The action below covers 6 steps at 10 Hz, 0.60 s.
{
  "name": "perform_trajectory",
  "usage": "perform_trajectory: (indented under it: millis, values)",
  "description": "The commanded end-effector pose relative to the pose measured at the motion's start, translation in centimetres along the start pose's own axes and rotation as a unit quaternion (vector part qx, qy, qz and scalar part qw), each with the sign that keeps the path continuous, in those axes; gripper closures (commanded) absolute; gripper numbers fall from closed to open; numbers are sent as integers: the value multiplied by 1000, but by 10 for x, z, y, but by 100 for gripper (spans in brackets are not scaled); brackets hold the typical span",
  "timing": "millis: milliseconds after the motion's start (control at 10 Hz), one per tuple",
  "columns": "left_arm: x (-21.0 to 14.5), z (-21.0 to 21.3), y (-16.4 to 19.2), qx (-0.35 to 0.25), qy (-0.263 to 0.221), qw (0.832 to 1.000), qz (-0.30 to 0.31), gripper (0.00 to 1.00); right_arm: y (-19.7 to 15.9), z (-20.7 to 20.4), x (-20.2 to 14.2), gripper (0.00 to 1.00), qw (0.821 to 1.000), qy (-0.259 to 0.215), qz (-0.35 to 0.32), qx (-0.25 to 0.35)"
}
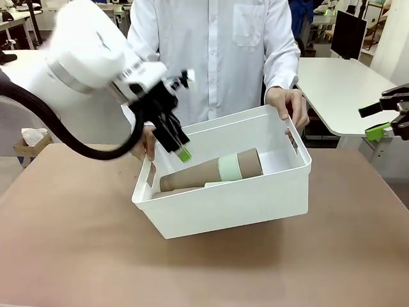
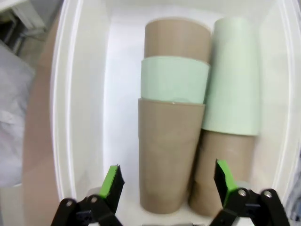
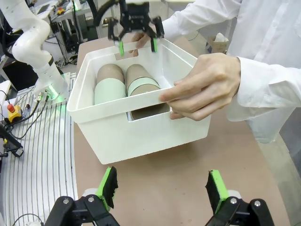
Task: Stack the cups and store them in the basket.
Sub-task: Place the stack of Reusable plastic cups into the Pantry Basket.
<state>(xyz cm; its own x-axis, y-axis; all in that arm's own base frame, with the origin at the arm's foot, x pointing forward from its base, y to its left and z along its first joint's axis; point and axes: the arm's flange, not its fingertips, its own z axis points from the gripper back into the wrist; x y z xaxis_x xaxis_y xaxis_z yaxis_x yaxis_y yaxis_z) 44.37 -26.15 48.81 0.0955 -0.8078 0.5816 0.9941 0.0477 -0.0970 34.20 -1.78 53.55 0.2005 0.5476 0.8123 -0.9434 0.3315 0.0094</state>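
Observation:
The white basket [image 1: 243, 204] is tilted above the table, held at both ends by a person's hands [image 1: 291, 105]. Several cups lie on their sides inside it in two nested stacks. In the left wrist view one stack [image 2: 171, 141] shows brown, mint and brown, and the other [image 2: 230, 117] is mint over brown. My left gripper [image 1: 179, 144] hangs open just above the stacks' near ends [image 2: 168, 181], holding nothing. Out at the table's right side my right gripper [image 1: 383, 121] stands open and empty, its fingers [image 3: 108, 186] pointing toward the basket [image 3: 141, 136].
The person stands at the far side, one hand [image 3: 202, 89] gripping the basket's handle slot and rim. The brown tabletop [image 1: 77, 243] lies below the basket. A white table [image 1: 345, 83] stands behind at the right.

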Motion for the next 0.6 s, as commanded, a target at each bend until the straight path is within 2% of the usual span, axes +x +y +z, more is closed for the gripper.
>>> perform_trajectory:
  millis: [0,200,500]
  values:
    - [-9,56,-1,-19,-45,999,5,0,-2,0,3,0,1000,-11,-4,0]
    - [-36,117,6,-28,-86,996,16,0,-2,0,3,0,1000,-11,-4,0]
    - [-109,203,10,-30,-162,986,40,0,-2,0,3,0,1000,-11,-4,0]
